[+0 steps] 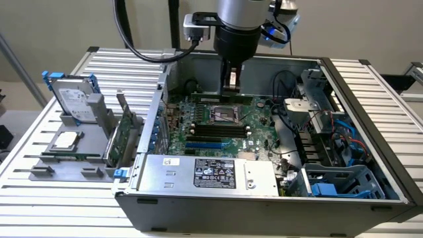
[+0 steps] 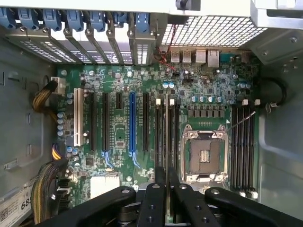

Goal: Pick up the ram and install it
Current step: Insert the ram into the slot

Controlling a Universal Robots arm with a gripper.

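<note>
My gripper [image 1: 231, 84] reaches down into the open computer case [image 1: 370, 99] and is shut on the ram [image 1: 221, 97], a thin green stick lying level over the far side of the motherboard [image 1: 258, 124]. In the wrist view the ram [image 2: 166, 137] shows edge-on between my black fingers [image 2: 156, 194]. It lines up with the black memory slots [image 2: 160, 132] beside the empty CPU socket [image 2: 204, 153]. The ram hangs well clear of the slots. More memory slots [image 2: 241, 146] lie on the socket's other side.
A grey power supply [image 1: 205, 173] fills the case's near side, and a drive cage with blue parts [image 1: 337, 183] sits on the exterior view's right. Outside the case, on the exterior view's left, a rack holds a hard drive [image 1: 73, 99], an expansion card [image 1: 122, 134] and a processor [image 1: 66, 141].
</note>
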